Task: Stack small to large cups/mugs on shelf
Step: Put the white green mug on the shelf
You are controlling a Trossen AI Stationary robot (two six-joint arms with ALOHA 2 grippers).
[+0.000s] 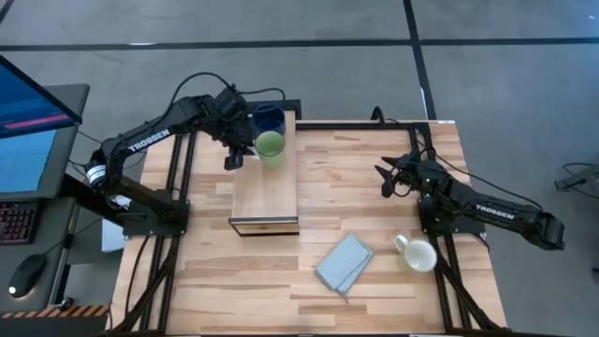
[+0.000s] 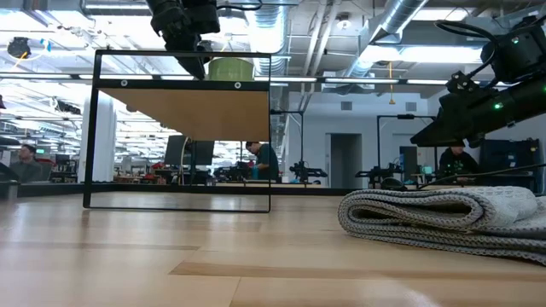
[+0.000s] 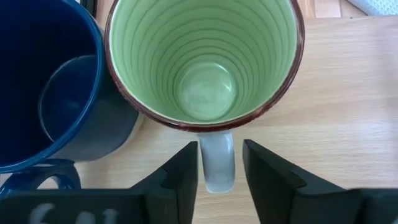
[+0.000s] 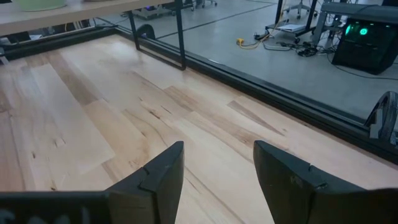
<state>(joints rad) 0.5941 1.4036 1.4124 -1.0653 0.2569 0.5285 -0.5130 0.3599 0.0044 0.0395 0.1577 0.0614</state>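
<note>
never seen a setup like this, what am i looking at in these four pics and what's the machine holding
This is a robot with two dark arms at a wooden table, each ending in a two-finger gripper. One picture looks straight down from above, one looks level across the tabletop, and one comes from a camera on each wrist.

A long light-wood shelf stands on the table. On its top sit a dark blue mug and a light green mug, side by side. The left gripper is open, its fingers on either side of the green mug's handle, not clamped on it. So nothing is held.

The right gripper hangs open over bare table. A white mug and a folded grey-blue cloth lie nearer the table's front.
</note>
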